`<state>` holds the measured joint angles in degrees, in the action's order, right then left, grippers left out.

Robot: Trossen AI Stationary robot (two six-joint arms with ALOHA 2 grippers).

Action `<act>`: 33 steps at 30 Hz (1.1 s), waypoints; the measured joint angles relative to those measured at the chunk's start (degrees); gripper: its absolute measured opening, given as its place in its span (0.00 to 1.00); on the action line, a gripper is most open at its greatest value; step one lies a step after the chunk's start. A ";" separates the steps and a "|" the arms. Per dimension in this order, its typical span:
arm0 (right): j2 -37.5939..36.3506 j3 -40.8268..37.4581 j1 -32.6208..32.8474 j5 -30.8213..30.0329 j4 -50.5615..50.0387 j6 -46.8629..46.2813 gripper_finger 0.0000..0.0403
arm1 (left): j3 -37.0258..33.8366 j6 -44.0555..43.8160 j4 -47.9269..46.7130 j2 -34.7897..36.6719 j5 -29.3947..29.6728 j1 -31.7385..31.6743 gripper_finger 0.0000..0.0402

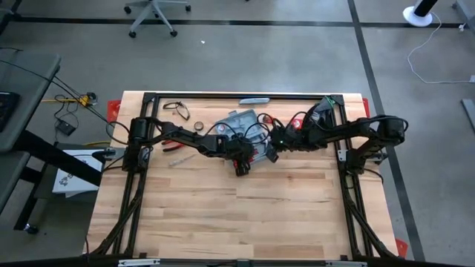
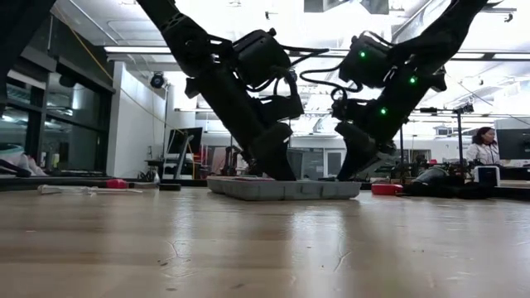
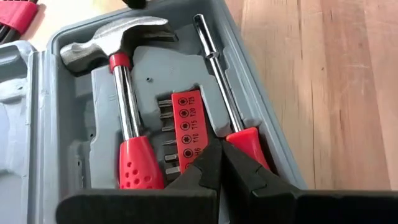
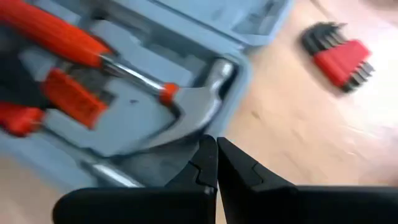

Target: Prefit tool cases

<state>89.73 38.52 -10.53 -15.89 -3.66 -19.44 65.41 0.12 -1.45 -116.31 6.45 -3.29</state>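
The blue-grey tool case (image 1: 239,121) lies open and flat on the table near its far middle. Its moulded tray (image 3: 261,81) holds a red-handled hammer (image 3: 127,93), a red bit holder (image 3: 188,124) and a red-handled screwdriver (image 3: 230,106). My left gripper (image 3: 221,152) is shut and slants down into the tray, its tips by the screwdriver's red handle (image 3: 252,142). My right gripper (image 4: 216,146) is shut too and slants down over the hammer's head (image 4: 205,93), near the tray's rim. In the low view both grippers reach down to the case (image 2: 281,189). My left gripper's shut fingertips stand at the shaft end of the screwdriver's red handle (image 3: 244,138), slanting down from the table's left; I cannot tell whether they touch it. My right gripper's shut tips hang over the hammer's head (image 4: 208,118); the view is blurred, so I cannot tell whether they touch.
A red set of hex keys (image 4: 339,56) lies on the wood beside the case. Left of the case lie a red-handled tool (image 1: 174,146) and a dark looped thing (image 1: 176,110). A slim grey bar (image 1: 254,100) lies at the far edge. The table's near half (image 1: 237,215) is bare wood.
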 joint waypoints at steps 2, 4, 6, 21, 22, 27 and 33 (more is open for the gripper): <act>0.00 -0.02 0.76 -1.56 0.24 0.00 0.00 | 0.00 0.01 -0.02 0.00 -0.13 0.00 0.00; 0.00 -0.01 1.68 -2.42 2.37 0.34 0.00 | -0.01 0.04 -0.02 0.00 -0.29 0.00 0.00; 0.00 0.00 2.36 -2.58 4.83 0.91 0.00 | -0.02 0.28 -0.04 0.00 -1.65 -0.02 0.00; 9.80 0.59 0.74 5.51 11.83 -0.66 0.00 | -0.11 0.39 -0.23 0.02 -3.54 0.12 0.00; 10.75 0.70 0.73 5.24 13.37 -0.93 0.00 | -0.12 0.37 -0.16 0.05 -3.55 0.12 0.00; 12.09 0.40 0.78 5.59 17.68 -0.99 0.00 | -0.13 0.89 -0.13 0.59 -3.54 0.17 0.00; 11.91 0.29 0.79 7.54 18.21 -0.42 0.00 | -0.61 4.27 -1.52 5.33 -2.76 0.94 0.00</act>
<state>101.65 38.81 -9.74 -8.34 14.54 -19.86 64.79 4.39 -2.97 -110.99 3.69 -2.35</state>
